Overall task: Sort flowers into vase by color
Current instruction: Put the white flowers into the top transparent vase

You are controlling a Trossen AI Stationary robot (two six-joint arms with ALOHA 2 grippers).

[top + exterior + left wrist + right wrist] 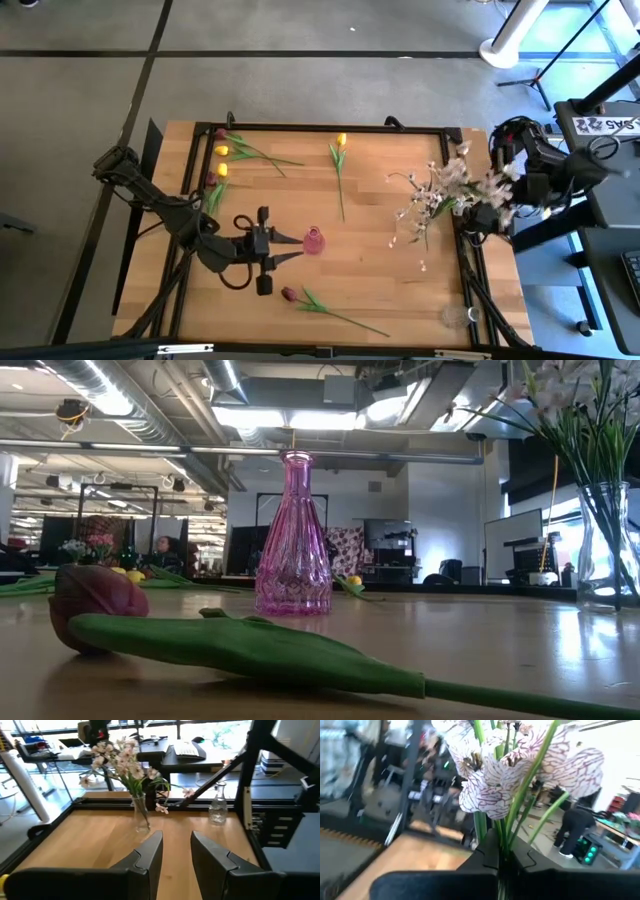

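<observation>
A pink glass vase (313,240) (293,540) stands mid-table. My left gripper (292,248) (176,850) is open just left of it and touches nothing. A spray of white-pink blossoms (440,192) (120,757) stands with its stems in a clear vase (603,540) (141,817) near the right edge. My right gripper (478,213) (505,857) is shut on those stems. Yellow tulips (222,151) and maroon tulips (220,133) lie at the far left. Another yellow tulip (341,140) lies far centre. One maroon tulip (288,293) (95,600) lies near the front edge. My right gripper pinches a bundle of the spray's green stems (506,842) between its two fingers, below the blossoms. It comes in from the table's right side. The blossoms (495,775) stand up beyond the fingers. The stems' lower ends (608,510) reach down into the clear vase.
An empty clear glass vase (460,315) (217,809) stands at the near right corner. A black frame rail (330,128) runs around the wooden table. Bare wood lies between the pink vase and the spray.
</observation>
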